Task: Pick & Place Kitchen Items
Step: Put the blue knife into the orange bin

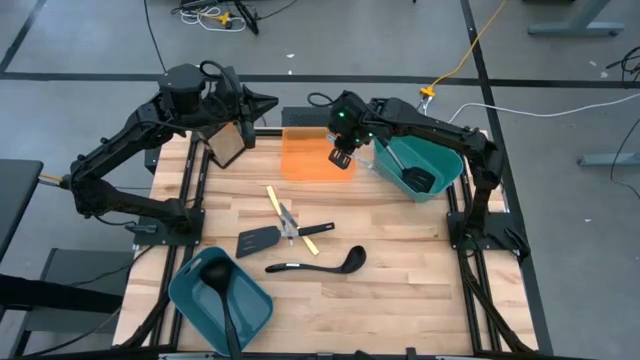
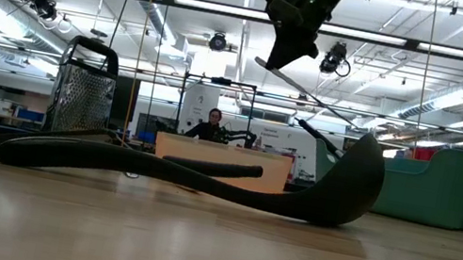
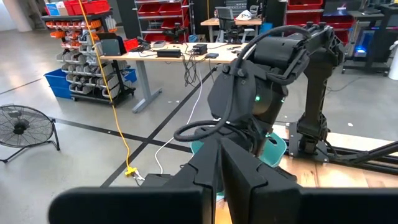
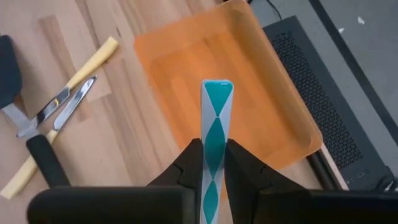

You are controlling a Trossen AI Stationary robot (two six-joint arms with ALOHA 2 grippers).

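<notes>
My right gripper [image 1: 343, 158] hangs above the flat orange tray [image 1: 310, 158], shut on a slim silver piece with teal diamonds [image 4: 217, 106]. On the wood lie a black ladle [image 1: 318, 265], a black solid spatula [image 1: 260, 240], silver cutlery [image 1: 289, 222] and two pale yellow-handled pieces [image 1: 274, 199], crossing each other. A second ladle [image 1: 222, 290] lies in the near left teal bin [image 1: 190, 300]. Another black spatula [image 1: 412, 176] leans in the far right teal bin [image 1: 445, 160]. My left gripper [image 1: 268, 101] is shut on nothing, raised at the far left. My right gripper pinches the slim piece between its two fingers [image 4: 189, 158], which lie across it and slant down toward the tray. The piece's free end [image 4: 217, 87] sticks out past the fingertips, clear of the tray. Its other end sticks out on the other side of the gripper.
A metal box grater [image 1: 228, 143] stands upright at the far left, under my left arm. The low view shows the ladle [image 2: 204, 178] lying across the near table with the grater [image 2: 84, 90] behind it. A person sits at a desk far off in the room.
</notes>
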